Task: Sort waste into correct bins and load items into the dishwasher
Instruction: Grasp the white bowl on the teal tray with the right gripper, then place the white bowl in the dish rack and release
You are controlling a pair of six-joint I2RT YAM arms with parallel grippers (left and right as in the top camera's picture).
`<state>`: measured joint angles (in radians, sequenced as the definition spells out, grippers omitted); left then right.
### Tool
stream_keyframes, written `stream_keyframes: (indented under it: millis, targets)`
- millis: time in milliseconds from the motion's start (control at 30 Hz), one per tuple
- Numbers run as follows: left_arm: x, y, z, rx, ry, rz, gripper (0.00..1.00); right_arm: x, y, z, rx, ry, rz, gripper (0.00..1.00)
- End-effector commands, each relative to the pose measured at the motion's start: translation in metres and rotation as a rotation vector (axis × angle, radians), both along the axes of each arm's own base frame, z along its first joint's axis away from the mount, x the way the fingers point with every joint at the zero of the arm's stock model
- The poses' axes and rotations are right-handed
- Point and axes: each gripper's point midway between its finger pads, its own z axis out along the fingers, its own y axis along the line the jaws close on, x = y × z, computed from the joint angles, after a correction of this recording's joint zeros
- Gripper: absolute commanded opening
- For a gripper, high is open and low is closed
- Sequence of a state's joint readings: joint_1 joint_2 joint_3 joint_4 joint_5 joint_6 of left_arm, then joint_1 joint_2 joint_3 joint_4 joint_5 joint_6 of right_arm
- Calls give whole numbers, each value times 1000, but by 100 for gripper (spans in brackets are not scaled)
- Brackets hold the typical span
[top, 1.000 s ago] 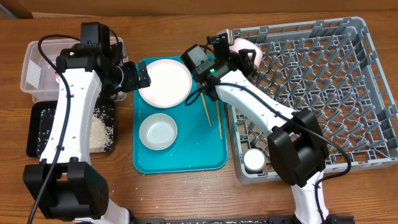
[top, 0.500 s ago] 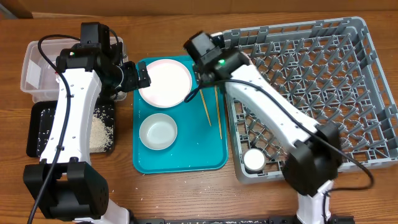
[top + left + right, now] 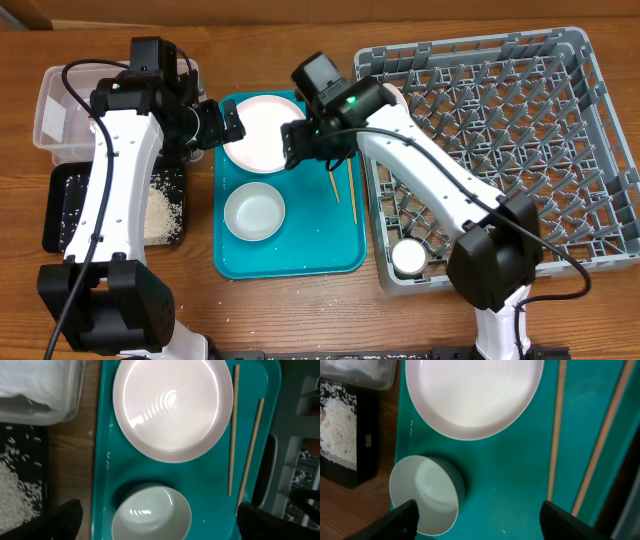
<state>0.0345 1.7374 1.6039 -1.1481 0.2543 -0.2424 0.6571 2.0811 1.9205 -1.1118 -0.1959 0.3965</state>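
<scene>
The pale pink-white plate (image 3: pixel 262 130) and a pale bowl (image 3: pixel 254 211) sit on the teal tray (image 3: pixel 300 245), with two chopsticks (image 3: pixel 351 190) beside them. My left gripper (image 3: pixel 222 125) is open and empty at the plate's left edge. My right gripper (image 3: pixel 312 150) is open and empty above the plate's right edge. A second bowl (image 3: pixel 397 93) rests in the grey dish rack (image 3: pixel 500 130), partly hidden by my right arm. The white cup (image 3: pixel 408 257) stands in the rack's front left corner. In the right wrist view the bowl (image 3: pixel 425 495) lies by the left finger (image 3: pixel 390 522).
The clear tub (image 3: pixel 60 110) with white paper stands at the far left. The black tray (image 3: pixel 70 200) in front of it holds loose rice (image 3: pixel 160 215). The left wrist view shows the plate (image 3: pixel 172 407), bowl (image 3: pixel 152 515) and chopsticks (image 3: pixel 233 430).
My right gripper has let go of the bowl in the rack's back left corner. It has swung left and down over the tray, open. The left arm has not moved.
</scene>
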Motion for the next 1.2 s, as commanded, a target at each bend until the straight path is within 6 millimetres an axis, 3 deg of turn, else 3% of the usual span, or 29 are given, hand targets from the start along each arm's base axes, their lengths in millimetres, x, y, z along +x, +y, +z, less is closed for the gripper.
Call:
stream_keyframes:
  millis: [0, 100, 267, 300, 333, 467, 567, 633, 700, 733, 800, 900, 1000, 1033, 1067, 1133, 1167]
  targets:
    - [2, -6, 27, -100, -33, 28, 100, -27, 18, -23, 6, 87, 15, 78]
    - [4, 12, 44, -96, -60, 63, 100, -40, 23, -40, -8, 121, 4, 77]
    - [13, 67, 76, -52, -157, 155, 100, -64, 32, -77, -19, 160, -15, 63]
    - [13, 74, 77, -41, -161, 168, 100, -65, 33, -78, -19, 160, -14, 61]
    - [12, 87, 77, -12, -163, 200, 100, -68, 35, -83, -20, 155, -7, 52]
    - [9, 113, 71, 96, -144, 258, 100, -71, 42, -92, -4, 138, 11, 41]
    - [8, 116, 71, 113, -139, 264, 100, -72, 46, -99, 9, 130, 6, 39]
    - [8, 116, 71, 113, -139, 264, 100, -73, 46, -101, 8, 131, 3, 31]
    - [8, 116, 71, 113, -139, 264, 100, -73, 46, -101, 9, 130, 3, 9]
    - [8, 116, 71, 113, -139, 264, 100, -72, 47, -101, 10, 128, 3, 4]
    - [8, 116, 71, 113, -139, 264, 100, -72, 47, -100, 11, 127, 4, 4]
    - [8, 116, 71, 113, -139, 264, 100, -68, 42, -78, 13, 116, 7, 4]
    - [8, 116, 71, 113, -139, 264, 100, -51, 8, -26, -39, 18, -57, 4]
    - [8, 116, 71, 113, -139, 264, 100, -44, -7, -4, -57, -29, -91, 4]
    - [8, 116, 71, 113, -139, 264, 100, -35, -36, 29, -100, -111, -155, 4]
    - [8, 116, 71, 113, -139, 264, 100, -30, -65, 55, -147, -186, -229, 4]
    - [8, 116, 71, 113, -139, 264, 100, -27, -92, 74, -203, -254, -320, 4]
